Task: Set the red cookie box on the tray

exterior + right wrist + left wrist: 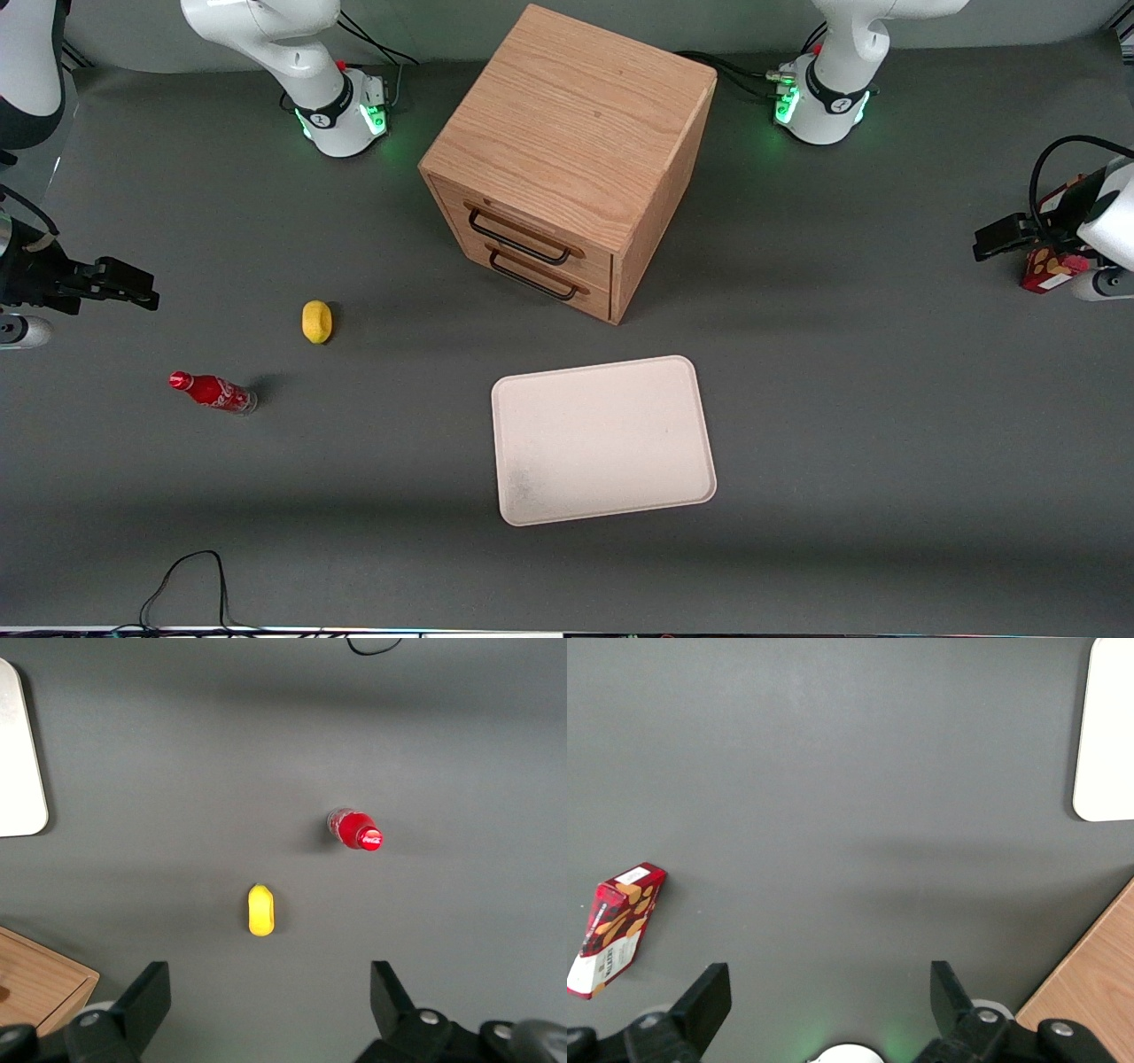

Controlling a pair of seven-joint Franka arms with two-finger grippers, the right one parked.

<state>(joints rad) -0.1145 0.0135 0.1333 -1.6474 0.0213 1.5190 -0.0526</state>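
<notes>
Front view shows my pincer (830,997) hanging open above the dark surface (842,399) at the working arm's end, holding nothing. I see the red cookie box (616,929) lying flat just beside it, well apart from the bare tray (602,439).

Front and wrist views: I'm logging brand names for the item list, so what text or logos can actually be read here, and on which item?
"Coca-Cola" script, white on the red soda bottle; partly legible.
Red cookie box: print on its white label panel, too small to read.
Tray, wooden drawer cabinet, yellow object: no text.
Gripper, open above the table: unmarked.
</notes>
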